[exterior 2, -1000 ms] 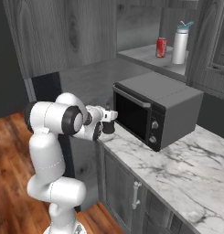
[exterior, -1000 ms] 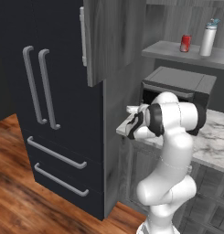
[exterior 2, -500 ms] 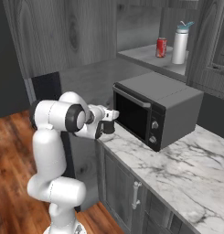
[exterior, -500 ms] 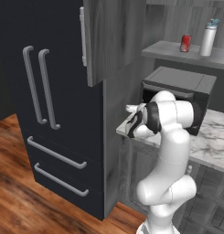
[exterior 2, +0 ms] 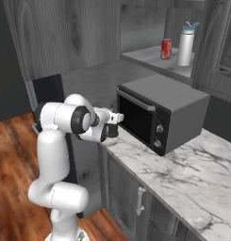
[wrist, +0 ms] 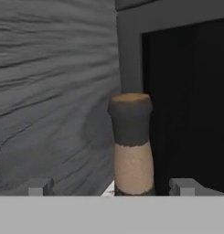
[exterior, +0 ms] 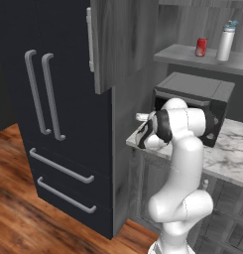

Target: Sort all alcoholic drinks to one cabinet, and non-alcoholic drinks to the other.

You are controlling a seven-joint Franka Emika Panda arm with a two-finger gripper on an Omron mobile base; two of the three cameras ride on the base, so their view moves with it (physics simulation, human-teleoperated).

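Two drinks, the red soda can (exterior: 201,47) and the pale bottle with the blue cap (exterior: 225,41), stand near each other on the open shelf at the upper right of both base views. The gripper (wrist: 112,187), its jaws spread wide and empty, straddles a bottle neck (wrist: 130,145) in the lower middle of the hand view: tan below, dark-wrapped near a brown top. I'd centre on that neck, then close gently beside the microwave (exterior 2: 160,116).
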